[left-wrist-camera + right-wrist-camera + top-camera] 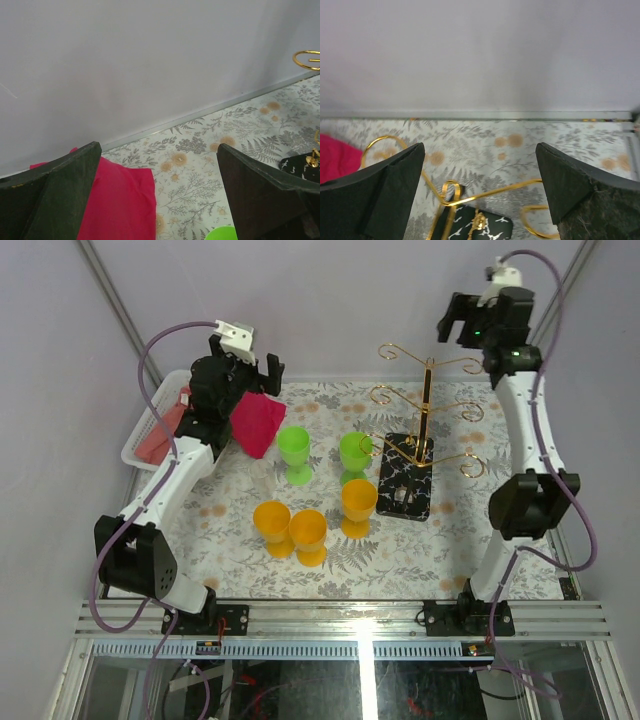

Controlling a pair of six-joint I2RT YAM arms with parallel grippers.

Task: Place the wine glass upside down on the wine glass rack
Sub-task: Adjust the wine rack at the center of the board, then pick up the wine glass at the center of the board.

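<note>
Gaping wide and empty, left claw (245,367), right claw (458,320), white basket (134,452) holding reddish cloth (160,436)

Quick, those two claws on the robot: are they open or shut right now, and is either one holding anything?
Left gripper: open, holding nothing.
Right gripper: open, holding nothing.

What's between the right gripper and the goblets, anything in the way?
The wine glass rack is: its gold arms spread between the open right gripper and the nearest green goblet and orange goblet. The open left gripper has a freer path; only the pink cloth lies beside the other green goblet.
</note>
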